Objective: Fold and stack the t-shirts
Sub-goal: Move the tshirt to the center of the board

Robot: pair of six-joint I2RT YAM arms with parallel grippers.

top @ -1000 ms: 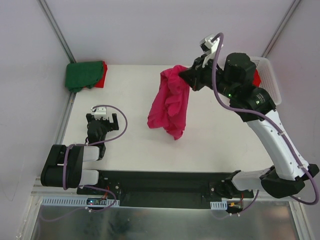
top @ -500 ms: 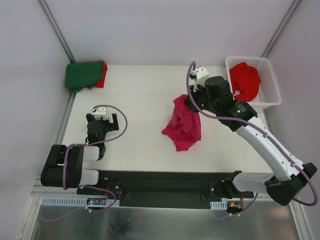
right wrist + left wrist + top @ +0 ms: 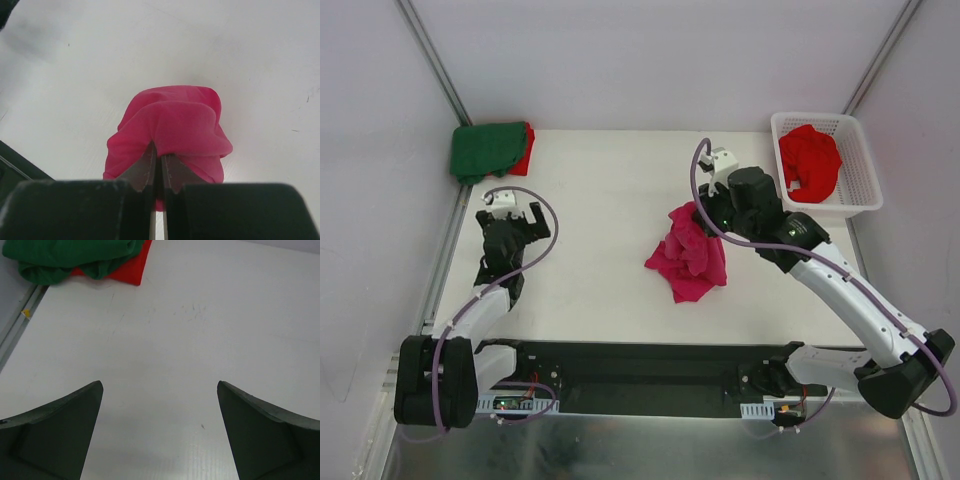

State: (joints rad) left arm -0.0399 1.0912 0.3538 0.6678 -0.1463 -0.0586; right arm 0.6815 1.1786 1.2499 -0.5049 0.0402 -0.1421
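Right wrist view: the right hand point(image 3: 157, 152) has its fingers pressed together, pinching a fold of the magenta-pink t-shirt point(image 3: 175, 125), whose lower part is heaped mid-surface point(image 3: 600, 230). The left hand point(image 3: 160, 405) is spread wide over bare surface. A dark green t-shirt point(image 3: 485, 150) lies on a red t-shirt point(image 3: 526, 152) in the far left corner.

Magenta t-shirt point(image 3: 688, 255) in crumpled heap

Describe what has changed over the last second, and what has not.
The right gripper, shut on the magenta t-shirt, brought it nearer and lowered it, bunched, onto the table. The left gripper, open, reached farther forward. The green t-shirt and basket stayed put.
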